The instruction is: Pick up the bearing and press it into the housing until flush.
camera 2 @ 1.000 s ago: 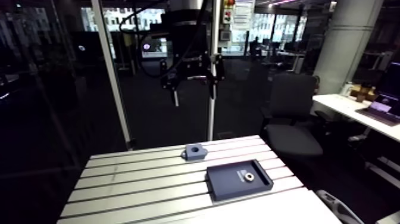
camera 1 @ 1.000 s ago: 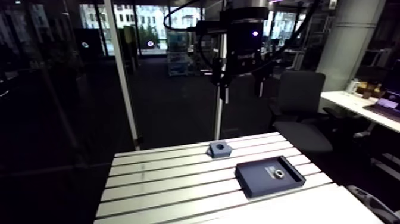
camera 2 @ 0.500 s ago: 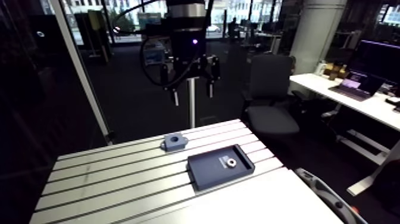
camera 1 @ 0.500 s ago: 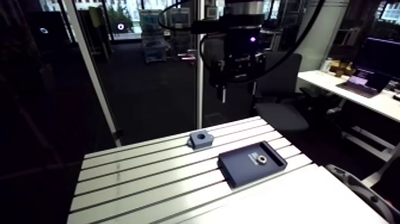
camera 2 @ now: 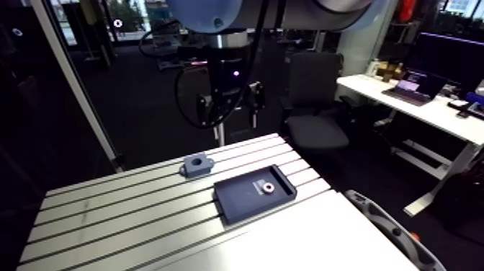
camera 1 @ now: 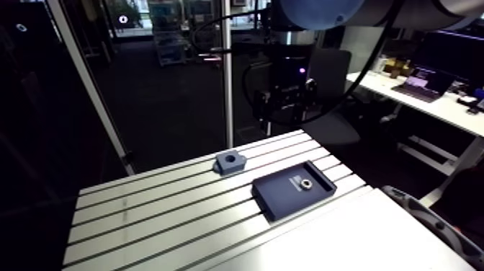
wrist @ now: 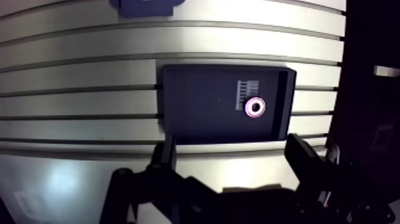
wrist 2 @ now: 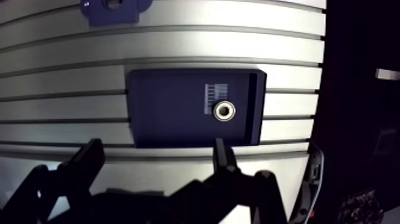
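- Arm view: the hand (camera 2: 232, 115) hangs well above the slotted surface (camera 1: 158, 216), touching nothing.
- The bearing (camera 1: 305, 183), a small silvery ring with a dark bore, lies flat toward one end of a shallow dark tray (camera 1: 277, 196).
- The housing (camera 1: 229, 161), a grey-blue block with a round hole on top, sits on the slats near the tray but apart from it.
- Wrist view: the hand's fingers are spread wide with nothing between them.
- The bearing lies ahead of them, just beside a pale striped mark on the tray floor. The housing is beyond the tray.
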### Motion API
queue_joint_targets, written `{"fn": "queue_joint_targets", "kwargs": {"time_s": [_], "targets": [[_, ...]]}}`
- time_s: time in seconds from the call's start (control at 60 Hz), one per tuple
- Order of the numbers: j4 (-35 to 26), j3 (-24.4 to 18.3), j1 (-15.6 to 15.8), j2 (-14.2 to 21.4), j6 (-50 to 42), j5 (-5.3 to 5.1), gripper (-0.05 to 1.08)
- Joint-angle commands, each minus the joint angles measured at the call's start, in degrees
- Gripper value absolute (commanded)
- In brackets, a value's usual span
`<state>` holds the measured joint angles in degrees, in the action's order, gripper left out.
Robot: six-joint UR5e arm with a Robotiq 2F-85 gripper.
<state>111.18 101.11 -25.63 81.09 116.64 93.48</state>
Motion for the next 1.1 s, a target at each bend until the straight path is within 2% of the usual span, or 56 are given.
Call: {"fn": "queue_joint_targets", "kwargs": {"time_s": [0.017,0.333,0.6,0.8,1.1], "targets": [[3.1,1.6,-0.9,-1.3,0.0,-0.33,0.01],[3.7,3.5,-5.2,-4.1,0.8,-0.36,0.01],[4.2,5.5,-6.2,-4.9,1.2,-0.18,0.01],[8.8,7.1,-6.7,-5.8,3.8,0.0,0.01],[9.3,7.5,-7.5,-7.5,4.6,-0.01,0.01]]}}
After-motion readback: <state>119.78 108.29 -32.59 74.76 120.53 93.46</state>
